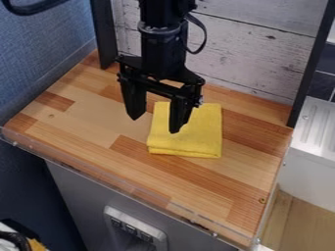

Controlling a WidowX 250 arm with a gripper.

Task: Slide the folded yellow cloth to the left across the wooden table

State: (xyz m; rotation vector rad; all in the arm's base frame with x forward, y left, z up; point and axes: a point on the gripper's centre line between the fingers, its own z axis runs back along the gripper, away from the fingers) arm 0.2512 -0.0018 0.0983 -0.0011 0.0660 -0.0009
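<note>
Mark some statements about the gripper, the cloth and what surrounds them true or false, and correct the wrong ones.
1. The gripper has its fingers apart. True.
2. The yellow cloth is spread out in a single layer. False: it is folded into a compact pad.
3. The cloth lies on the wooden tabletop. True.
4. The cloth dangles from the gripper. False: it lies flat on the wood.
5. Pale planks stand behind the tabletop. True.

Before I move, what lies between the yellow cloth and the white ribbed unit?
From the yellow cloth to the white unit, the camera view shows wooden top, then the foot of the black post.
</note>
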